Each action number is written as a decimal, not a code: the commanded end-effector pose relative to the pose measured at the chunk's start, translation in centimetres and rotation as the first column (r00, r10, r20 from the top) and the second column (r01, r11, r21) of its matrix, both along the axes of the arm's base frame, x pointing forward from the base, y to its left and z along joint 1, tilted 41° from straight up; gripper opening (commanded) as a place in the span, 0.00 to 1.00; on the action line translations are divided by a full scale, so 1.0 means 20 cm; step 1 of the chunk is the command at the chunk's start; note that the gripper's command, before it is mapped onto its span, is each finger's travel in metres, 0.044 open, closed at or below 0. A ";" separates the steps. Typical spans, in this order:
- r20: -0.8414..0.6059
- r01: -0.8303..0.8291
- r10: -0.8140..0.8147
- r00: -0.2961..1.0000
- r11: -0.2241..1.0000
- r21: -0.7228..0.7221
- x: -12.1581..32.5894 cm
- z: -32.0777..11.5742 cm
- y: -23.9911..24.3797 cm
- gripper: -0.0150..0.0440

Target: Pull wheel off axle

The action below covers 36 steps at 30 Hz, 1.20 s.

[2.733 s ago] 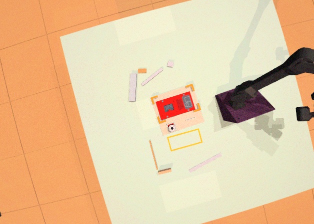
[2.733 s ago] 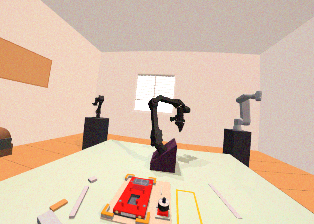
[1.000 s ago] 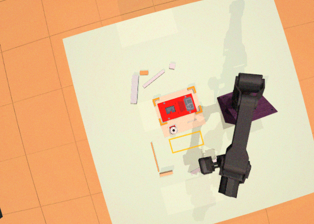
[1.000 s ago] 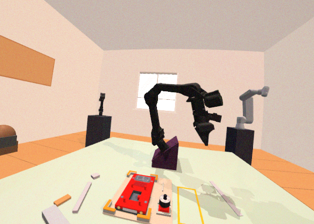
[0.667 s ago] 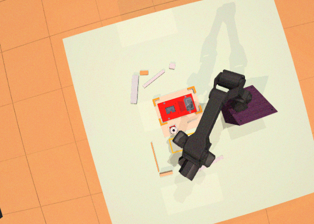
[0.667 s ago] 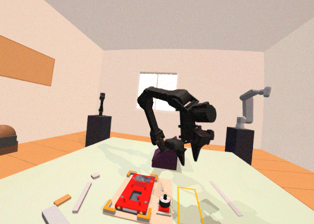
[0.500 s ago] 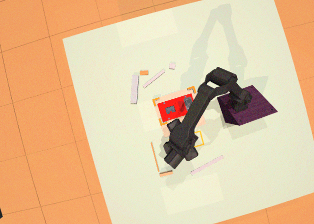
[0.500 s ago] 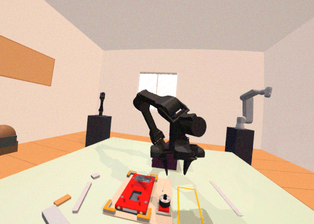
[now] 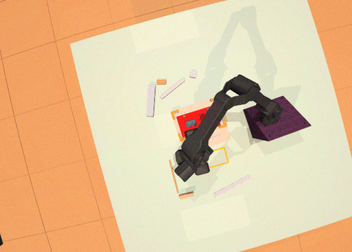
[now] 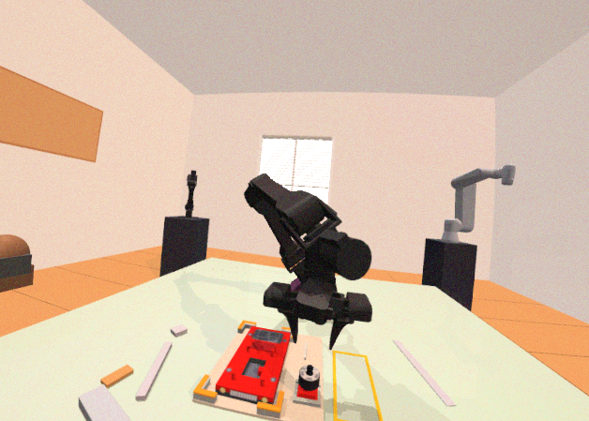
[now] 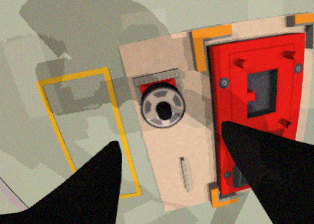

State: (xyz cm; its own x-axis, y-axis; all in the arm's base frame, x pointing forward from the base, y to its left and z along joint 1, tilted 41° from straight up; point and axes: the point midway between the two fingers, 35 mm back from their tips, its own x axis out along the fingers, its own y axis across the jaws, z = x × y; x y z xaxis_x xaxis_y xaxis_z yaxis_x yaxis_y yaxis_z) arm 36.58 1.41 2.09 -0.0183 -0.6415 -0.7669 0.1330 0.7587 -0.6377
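The wheel (image 10: 309,383) (image 11: 150,108), black with a grey face, sits on the upright black axle (image 10: 309,369) (image 11: 164,111) above a small red block. The arm hides it in the top view. The marked area (image 9: 226,155) (image 10: 334,383) (image 11: 115,99) is a yellow rectangular outline on the table beside the board, with no object in it. My gripper (image 10: 313,345) (image 11: 171,138) is open and empty, its fingers pointing down. In the exterior view the fingertips hang above the wheel's level, apart from it. In the wrist view the wheel shows ahead of the gap between the fingertips.
A pale board (image 11: 150,53) holds the red car body (image 10: 271,383) (image 11: 235,113) between orange corner brackets (image 10: 204,391) (image 11: 200,43), beside the wheel. Pink bars (image 9: 231,186) (image 10: 423,373), a small pink block (image 9: 193,74) and an orange block (image 9: 161,81) lie around on the table.
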 end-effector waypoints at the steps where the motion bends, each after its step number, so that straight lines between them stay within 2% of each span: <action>1: -0.010 -0.001 0.001 1.000 1.000 -0.006 0.00 -0.07 -0.06 0.76; 7: -0.010 -0.001 0.001 1.000 1.000 -0.008 -0.02 -0.22 -0.19 0.76; 12: -0.010 -0.001 0.001 1.000 1.000 -0.010 -0.03 -0.26 -0.23 0.76; 15: -0.014 0.013 -0.013 1.000 1.000 -0.006 -0.03 -0.25 -0.22 0.63; 24: -0.014 0.013 -0.013 1.000 1.000 -0.006 -0.03 -0.25 -0.22 0.53; 30: -0.014 0.012 -0.012 1.000 1.000 -0.006 -0.03 -0.25 -0.22 0.26; 36: -0.014 0.012 -0.012 1.000 1.000 -0.006 -0.03 -0.24 -0.21 0.25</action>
